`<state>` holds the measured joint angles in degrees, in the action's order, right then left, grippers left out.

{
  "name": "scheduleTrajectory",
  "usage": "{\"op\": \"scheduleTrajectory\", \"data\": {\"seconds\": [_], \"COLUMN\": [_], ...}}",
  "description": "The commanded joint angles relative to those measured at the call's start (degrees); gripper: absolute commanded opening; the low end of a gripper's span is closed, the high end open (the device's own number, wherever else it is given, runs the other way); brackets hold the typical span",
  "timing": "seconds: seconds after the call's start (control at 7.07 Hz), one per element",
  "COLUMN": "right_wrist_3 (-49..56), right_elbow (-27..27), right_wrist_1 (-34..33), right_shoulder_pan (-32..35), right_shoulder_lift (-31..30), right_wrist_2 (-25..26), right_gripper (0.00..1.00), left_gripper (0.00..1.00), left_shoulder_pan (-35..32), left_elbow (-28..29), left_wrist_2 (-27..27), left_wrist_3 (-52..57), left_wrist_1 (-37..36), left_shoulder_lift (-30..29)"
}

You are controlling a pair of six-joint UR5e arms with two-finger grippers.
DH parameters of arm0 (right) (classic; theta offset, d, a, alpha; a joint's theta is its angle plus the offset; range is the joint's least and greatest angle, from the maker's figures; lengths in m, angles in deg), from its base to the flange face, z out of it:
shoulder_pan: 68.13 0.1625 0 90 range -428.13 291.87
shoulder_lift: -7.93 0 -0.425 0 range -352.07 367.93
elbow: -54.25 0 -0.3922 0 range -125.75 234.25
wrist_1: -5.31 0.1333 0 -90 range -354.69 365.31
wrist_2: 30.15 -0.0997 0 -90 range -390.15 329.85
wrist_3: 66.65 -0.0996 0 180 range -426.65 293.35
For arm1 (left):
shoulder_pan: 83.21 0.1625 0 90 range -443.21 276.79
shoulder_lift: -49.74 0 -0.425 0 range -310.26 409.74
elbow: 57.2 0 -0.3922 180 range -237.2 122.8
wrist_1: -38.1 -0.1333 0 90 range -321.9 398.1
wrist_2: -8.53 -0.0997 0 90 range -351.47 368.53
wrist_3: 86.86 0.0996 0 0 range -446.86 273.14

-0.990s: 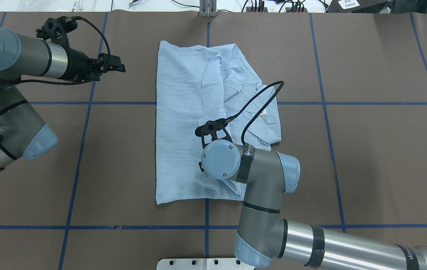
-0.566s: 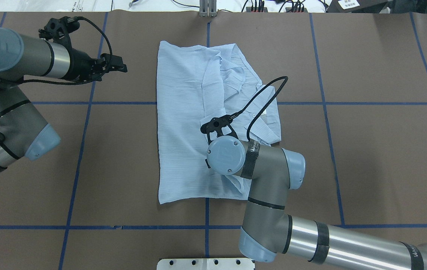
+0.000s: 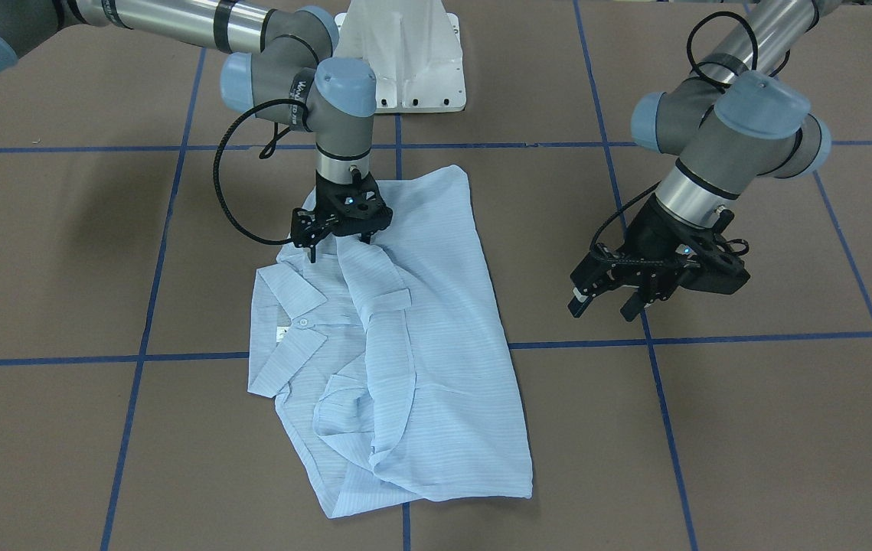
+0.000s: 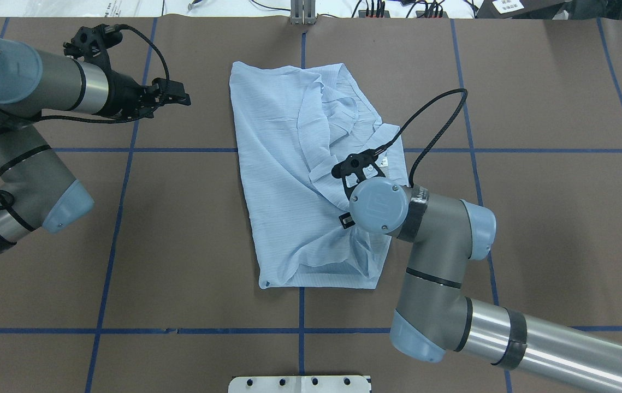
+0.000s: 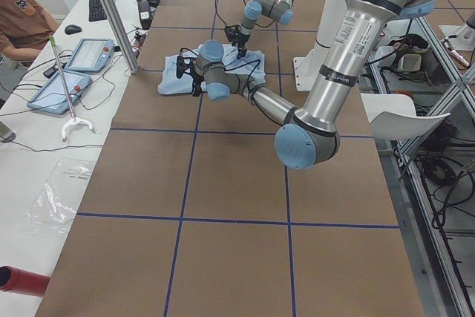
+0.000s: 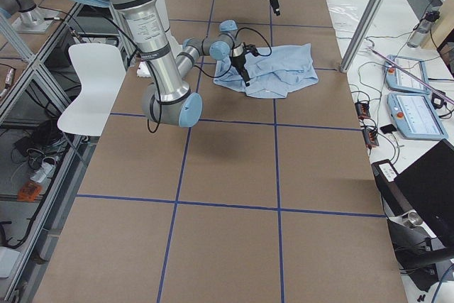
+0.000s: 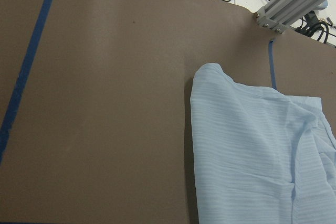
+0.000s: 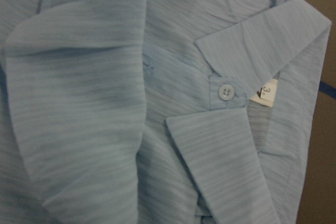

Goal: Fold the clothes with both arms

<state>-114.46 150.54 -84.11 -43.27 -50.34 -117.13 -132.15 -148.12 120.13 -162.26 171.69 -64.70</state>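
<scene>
The light-blue striped shirt (image 4: 283, 164) lies rumpled at the table's middle, collar toward my right side. It also shows in the front view (image 3: 436, 360). My right gripper (image 3: 338, 237) points straight down and is open, low down at the shirt near the collar; in the overhead view its own wrist hides it. The right wrist view shows the collar, a white button (image 8: 226, 92) and the neck label (image 8: 268, 93). My left gripper (image 3: 605, 304) is open and empty, held above bare table beside the shirt; it also shows in the overhead view (image 4: 179, 98). The left wrist view shows the shirt's far corner (image 7: 252, 150).
The white pedestal base (image 3: 405, 61) stands at the near table edge. An aluminium post (image 4: 302, 13) and cables sit at the far edge. Blue tape lines (image 4: 125, 150) cross the brown table. Tablets (image 6: 408, 76) lie on the side bench.
My right arm has moved to the overhead view's right, dragging the shirt's near part with it; the near left corner has slid right and the cloth has bunched. My left gripper has edged slightly right.
</scene>
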Motion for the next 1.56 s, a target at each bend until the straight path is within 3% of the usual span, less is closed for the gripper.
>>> {"op": "scheduleTrajectory", "data": {"seconds": [0.0,0.85,1.13,1.41], "right_wrist_3": [2.1,7.62,8.08,7.47], "right_elbow": [1.97,2.85,3.72,3.21], "right_wrist_1": [-0.05,3.09,4.25,4.17], "right_shoulder_pan": [2.46,7.37,9.58,11.52], "right_shoulder_lift": [-1.41,-8.53,-7.92,-3.12], "right_wrist_2": [-2.66,-3.29,-6.61,-9.88], "right_gripper": [1.0,1.0,1.0,1.0], "left_gripper": [1.0,1.0,1.0,1.0], "left_shoulder_pan": [0.25,0.6,0.77,0.77], "left_elbow": [0.04,-0.04,-0.04,0.39], "left_wrist_2": [-0.07,0.02,0.02,0.02], "left_wrist_3": [-0.01,-2.12,-2.12,-2.12], "left_wrist_1": [0.0,-0.26,-0.35,0.0], "left_shoulder_lift": [-0.34,-1.57,-1.57,-1.39]}}
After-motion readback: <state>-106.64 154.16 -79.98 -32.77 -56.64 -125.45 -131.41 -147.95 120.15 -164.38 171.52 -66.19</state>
